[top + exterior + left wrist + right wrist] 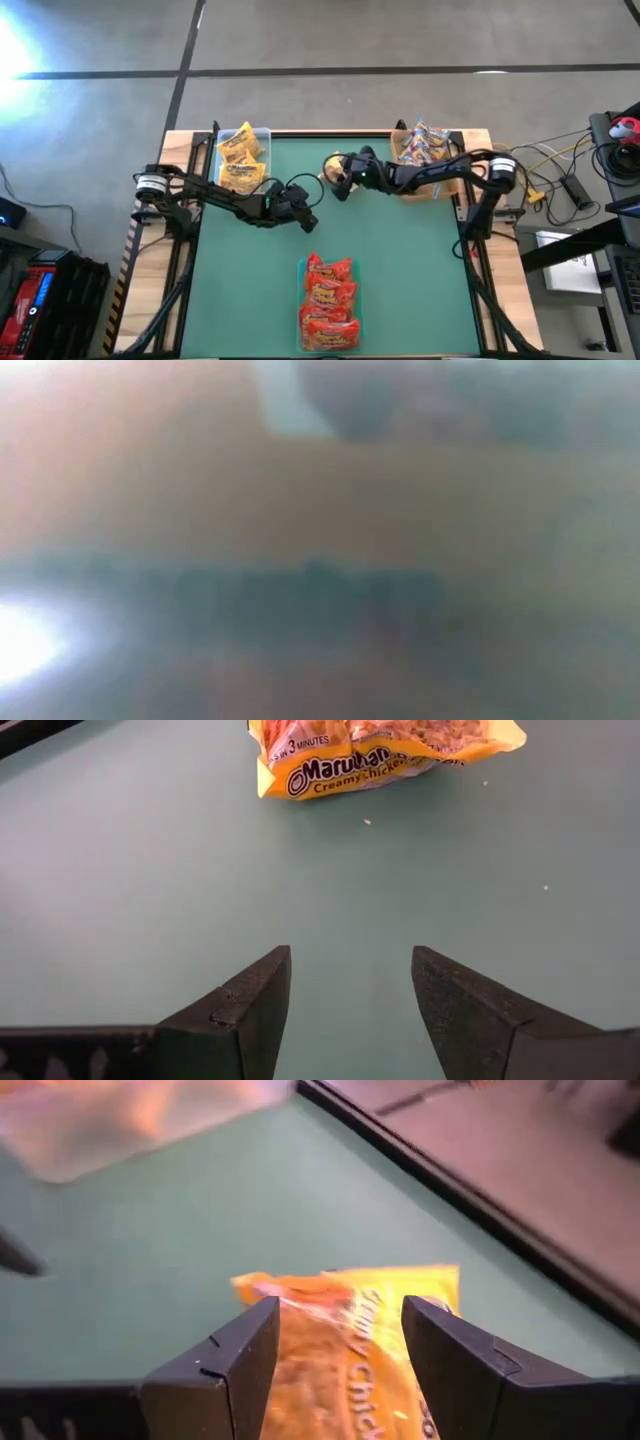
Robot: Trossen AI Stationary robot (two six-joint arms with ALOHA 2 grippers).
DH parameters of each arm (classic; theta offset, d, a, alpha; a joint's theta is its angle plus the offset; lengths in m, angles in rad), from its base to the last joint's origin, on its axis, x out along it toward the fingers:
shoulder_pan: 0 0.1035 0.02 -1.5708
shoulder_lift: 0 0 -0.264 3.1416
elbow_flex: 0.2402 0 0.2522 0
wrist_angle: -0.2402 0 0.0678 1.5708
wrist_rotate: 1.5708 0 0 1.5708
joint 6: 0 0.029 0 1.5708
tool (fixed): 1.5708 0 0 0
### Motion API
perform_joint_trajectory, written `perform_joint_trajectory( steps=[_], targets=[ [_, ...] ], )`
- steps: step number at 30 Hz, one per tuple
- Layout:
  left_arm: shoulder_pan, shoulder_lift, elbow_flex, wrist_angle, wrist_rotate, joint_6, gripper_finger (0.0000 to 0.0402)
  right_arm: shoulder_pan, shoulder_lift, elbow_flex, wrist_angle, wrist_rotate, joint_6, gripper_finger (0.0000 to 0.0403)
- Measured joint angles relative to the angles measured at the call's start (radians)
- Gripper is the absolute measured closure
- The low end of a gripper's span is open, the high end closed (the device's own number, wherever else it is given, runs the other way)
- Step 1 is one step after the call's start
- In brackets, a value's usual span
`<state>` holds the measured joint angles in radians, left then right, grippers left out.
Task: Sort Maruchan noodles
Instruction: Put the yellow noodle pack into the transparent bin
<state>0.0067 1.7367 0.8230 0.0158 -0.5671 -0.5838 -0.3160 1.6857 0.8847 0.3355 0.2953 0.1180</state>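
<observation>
Crinkly yellow Maruchan packet [385,755] lies flat, labelled creamy chicken.

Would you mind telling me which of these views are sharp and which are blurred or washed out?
Low view: wholly blurred, with a white glare patch lower left. Left wrist view: sharp, the print on the yellow crinkly plastic noodle packet readable. Right wrist view: soft, the clear tray smeared. High view: clear, glare on the floor upper left.
</observation>
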Motion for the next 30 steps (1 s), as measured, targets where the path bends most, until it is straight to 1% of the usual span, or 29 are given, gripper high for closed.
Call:
perform_joint_trajectory(
  steps=[4, 7, 10, 12, 14, 16, 19, 21, 24, 26, 28, 30],
  targets=[
    [0.0, 0.0, 0.0, 0.0, 0.0, 0.0, 0.0209, -0.039, 0.068, 0.017, 0.006, 0.013, 0.121, 0.02],
    [0.0, 0.0, 0.0, 0.0, 0.0, 0.005, 0.0209, -0.049, 0.107, 0.025, 0.007, 0.011, 0.155, 0.02],
    [0.0, 0.0, 0.0, 0.0, 0.0, 0.019, 0.0209, -0.047, 0.13, 0.027, 0.011, -0.054, 0.151, 0.02],
    [0.0, 0.0, 0.0, -0.001, 0.0, 0.023, 0.0209, -0.048, 0.133, 0.027, 0.004, -0.137, 0.12, 0.02],
    [0.0, 0.0, 0.0, -0.001, 0.0, 0.027, 0.0209, -0.046, 0.132, 0.028, -0.005, -0.232, 0.046, 0.02],
    [0.0, 0.0, 0.0, -0.002, 0.0, 0.037, 0.0209, -0.041, 0.127, 0.028, -0.024, -0.354, -0.052, 0.02],
    [0.0, 0.0, 0.0, -0.002, 0.0, 0.048, 0.0209, -0.037, 0.114, 0.028, -0.072, -0.576, -0.232, 0.02],
    [0.0, 0.0, 0.0, -0.002, 0.0, 0.048, 0.0209, -0.035, 0.099, 0.027, -0.119, -0.671, -0.35, 0.02],
    [0.001, 0.0, -0.001, -0.001, 0.001, 0.048, 0.0209, -0.033, 0.067, 0.025, -0.179, -0.693, -0.45, 0.02],
    [0.001, 0.0, -0.001, 0.003, 0.001, 0.051, 0.0209, -0.033, 0.036, 0.022, -0.198, -0.692, -0.451, 0.02],
    [0.002, 0.001, -0.001, 0.02, 0.0, 0.073, 0.0209, -0.033, -0.009, 0.022, -0.194, -0.688, -0.391, 0.02],
    [0.002, 0.001, -0.001, 0.065, 0.001, 0.13, 0.0209, -0.03, -0.05, 0.024, -0.182, -0.688, -0.256, 0.02]
  ],
)
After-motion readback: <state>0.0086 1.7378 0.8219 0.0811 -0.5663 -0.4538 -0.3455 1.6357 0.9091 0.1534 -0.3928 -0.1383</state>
